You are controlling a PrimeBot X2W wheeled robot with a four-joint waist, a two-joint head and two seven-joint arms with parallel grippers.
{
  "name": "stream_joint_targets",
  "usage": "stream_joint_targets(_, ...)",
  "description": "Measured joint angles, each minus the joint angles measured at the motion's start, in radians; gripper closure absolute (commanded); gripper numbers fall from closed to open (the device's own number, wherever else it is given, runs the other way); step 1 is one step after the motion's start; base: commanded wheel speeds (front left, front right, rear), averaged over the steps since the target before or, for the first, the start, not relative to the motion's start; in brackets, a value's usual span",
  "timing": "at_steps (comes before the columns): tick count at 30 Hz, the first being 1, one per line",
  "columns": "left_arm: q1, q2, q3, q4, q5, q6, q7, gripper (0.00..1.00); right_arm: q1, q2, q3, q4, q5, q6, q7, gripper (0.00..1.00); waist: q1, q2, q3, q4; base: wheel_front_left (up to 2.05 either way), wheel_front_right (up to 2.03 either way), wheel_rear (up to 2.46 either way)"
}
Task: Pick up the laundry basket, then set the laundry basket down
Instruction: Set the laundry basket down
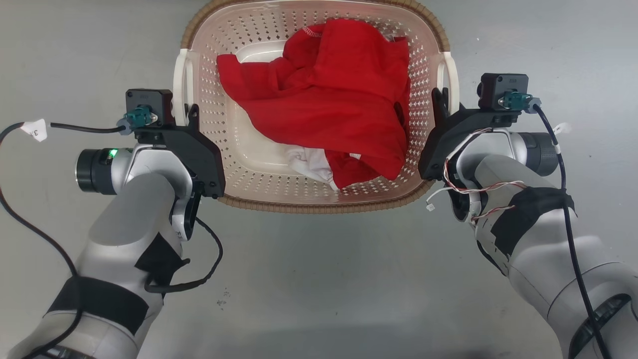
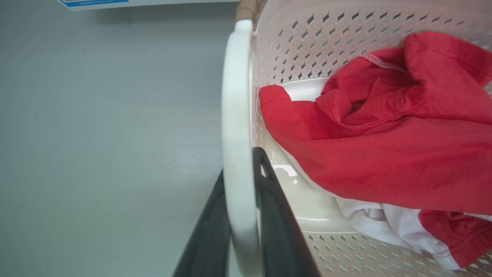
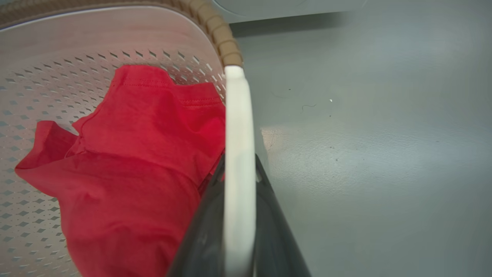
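The laundry basket [image 1: 319, 205] lies ahead of me: cream perforated walls, brown woven-look rim, a white handle on each side. A red garment [image 1: 334, 94] fills most of it, over a white one [image 1: 311, 164]. My left gripper [image 1: 187, 112] is shut on the left handle [image 2: 236, 127], which runs between its two dark fingers [image 2: 278, 219]. My right gripper [image 1: 442, 99] is shut on the right handle [image 3: 238, 127] in the same way, with a finger [image 3: 278, 231] on each side. I cannot tell whether the basket rests on the floor or hangs just above it.
Smooth grey floor [image 1: 319, 289] surrounds the basket. A white panel with a blue label [image 2: 96, 3] lies beyond the basket's left side. A pale appliance base [image 3: 288, 7] stands past its right far corner. Loose cables hang from both forearms.
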Motion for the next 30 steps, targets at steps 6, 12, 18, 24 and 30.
stream_joint_targets(6,-0.02,-0.001,-0.003,0.011,0.003,-0.002,-0.011,1.0,-0.014,0.001,0.003,0.004,-0.006,0.0,-0.009,1.0,0.0,-0.0002,0.012,0.002,0.0,0.0,0.0)
stream_joint_targets(12,-0.047,-0.001,-0.005,0.02,0.006,-0.002,-0.021,1.0,-0.04,0.0,0.006,0.006,-0.006,0.0,-0.017,1.0,0.0,-0.0001,0.029,0.002,0.0,0.0,0.0)
stream_joint_targets(18,-0.054,-0.004,-0.01,0.028,0.011,-0.003,-0.031,1.0,-0.04,0.001,0.01,0.012,-0.008,0.0,-0.023,1.0,-0.0002,-0.0002,0.038,0.003,0.0,0.0,0.0)
stream_joint_targets(24,-0.064,-0.005,-0.012,0.038,0.015,-0.011,-0.042,0.58,-0.046,0.001,0.015,0.015,-0.011,0.0,-0.035,0.29,-0.0003,-0.0003,0.048,0.003,0.0,0.0,0.0)
stream_joint_targets(30,-0.061,-0.021,-0.016,0.063,0.015,-0.011,-0.044,0.11,-0.049,0.012,0.024,0.021,-0.012,0.0,-0.037,0.0,-0.0001,-0.0002,0.042,0.004,0.0,0.0,0.0)
